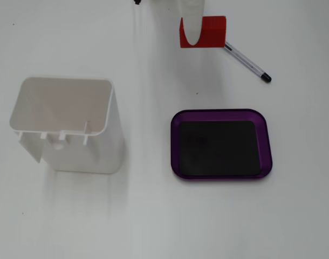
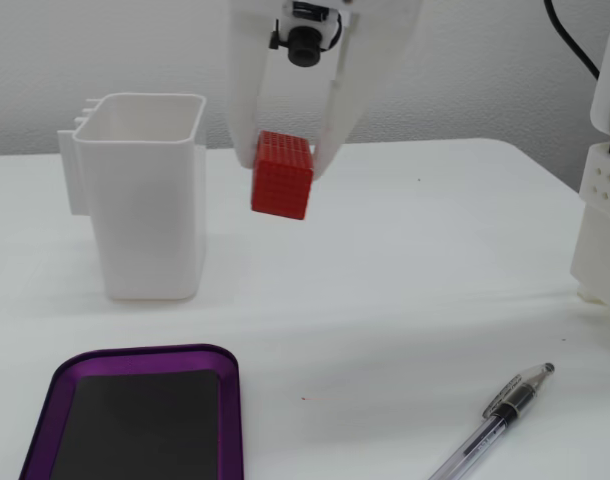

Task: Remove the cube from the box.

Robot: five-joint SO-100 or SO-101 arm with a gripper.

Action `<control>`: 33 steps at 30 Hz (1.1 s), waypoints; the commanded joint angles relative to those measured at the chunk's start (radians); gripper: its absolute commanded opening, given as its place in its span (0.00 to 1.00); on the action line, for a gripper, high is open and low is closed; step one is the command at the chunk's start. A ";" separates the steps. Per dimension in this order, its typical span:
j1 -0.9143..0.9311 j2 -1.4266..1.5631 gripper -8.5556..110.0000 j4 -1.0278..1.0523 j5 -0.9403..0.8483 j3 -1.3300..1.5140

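The red cube (image 2: 282,175) hangs in the air between my white gripper's (image 2: 283,158) fingers, well above the table. From above, the cube (image 1: 210,32) shows at the top edge, partly covered by a white finger (image 1: 192,24). The gripper is shut on the cube. The purple box (image 1: 221,115) lies on the table with only its bare black bottom showing; it also shows at the lower left in the front fixed view (image 2: 145,358). The cube is apart from the box, higher up and beyond its far edge.
A tall white plastic container (image 1: 67,127) stands to the left of the box, also seen in the front fixed view (image 2: 145,190). A clear ballpoint pen (image 1: 246,61) lies near the cube; it also shows at the lower right (image 2: 495,420). A white arm base (image 2: 603,200) is at the right edge.
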 commanded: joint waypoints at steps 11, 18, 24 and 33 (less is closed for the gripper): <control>-0.002 0.291 0.07 -0.603 -0.149 0.916; 0.000 0.291 0.07 -0.749 -0.202 1.026; 0.000 0.288 0.09 -0.756 -0.229 1.026; -0.002 0.311 0.20 -0.612 -0.227 0.988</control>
